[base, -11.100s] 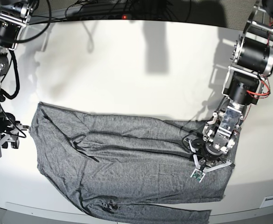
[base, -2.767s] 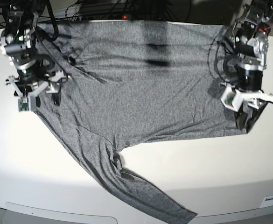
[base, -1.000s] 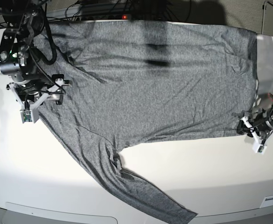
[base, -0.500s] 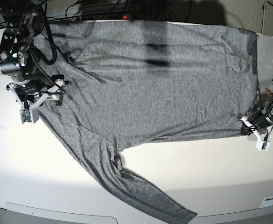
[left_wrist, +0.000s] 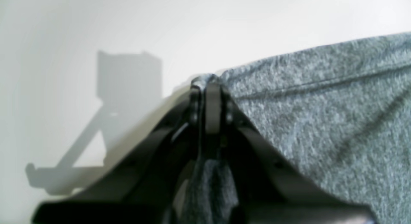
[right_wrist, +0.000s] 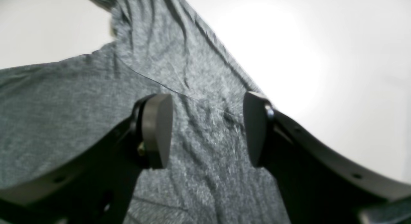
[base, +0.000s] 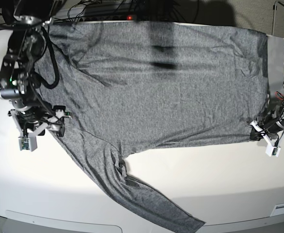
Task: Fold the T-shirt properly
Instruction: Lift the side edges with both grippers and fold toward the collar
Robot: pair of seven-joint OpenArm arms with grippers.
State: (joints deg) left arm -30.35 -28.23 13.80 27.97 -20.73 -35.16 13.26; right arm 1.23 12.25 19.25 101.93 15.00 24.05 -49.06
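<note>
Base view: T-shirt [base: 166, 82] lies flat w/ long axis left-right across table [base: 219, 184], one sleeve trailing diagonally toward front edge. Left gripper [left_wrist: 208, 98] pinched tight on shirt's corner; right gripper [right_wrist: 205, 127] spread wide over cloth, holding nothing.

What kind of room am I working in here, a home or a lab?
Most likely a lab bench, not a home: a bare white table, a tangle of cables behind its far edge, and two robot arms over a grey shirt. No household furniture is in view.
</note>
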